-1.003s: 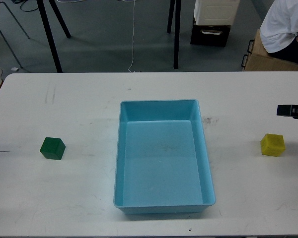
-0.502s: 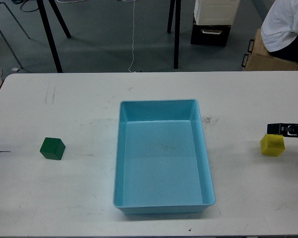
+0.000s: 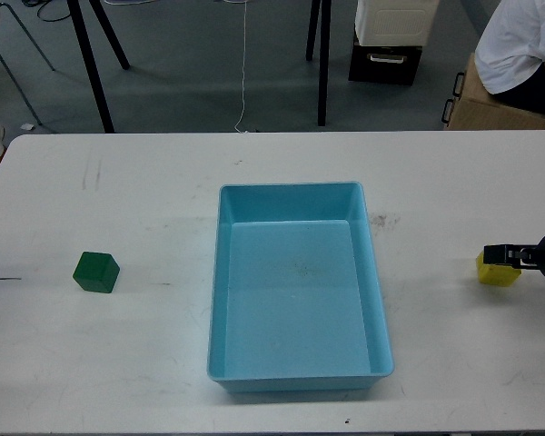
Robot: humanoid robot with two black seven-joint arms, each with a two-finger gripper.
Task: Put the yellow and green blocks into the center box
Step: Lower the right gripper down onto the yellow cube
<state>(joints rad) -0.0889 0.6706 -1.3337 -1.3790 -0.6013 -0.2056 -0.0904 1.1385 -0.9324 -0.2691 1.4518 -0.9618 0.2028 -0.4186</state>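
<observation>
A light blue box [image 3: 295, 363] sits at the middle of the white table [image 3: 154, 200] and holds nothing. A green block [image 3: 96, 272] lies on the table to its left. A yellow block [image 3: 498, 272] lies near the right edge. My right gripper [image 3: 501, 254] comes in from the right edge and sits over the top of the yellow block, covering part of it. It is small and dark, so I cannot tell its fingers apart. My left gripper is out of view.
Dark table legs [image 3: 91, 64], a white case on a black box [image 3: 391, 41] and a seated person [image 3: 522, 45] are on the floor beyond the table's far edge. A thin dark line [image 3: 0, 279] lies at the table's left edge.
My right gripper has moved down and to the left, from above the yellow block to directly over it, now covering its top.
</observation>
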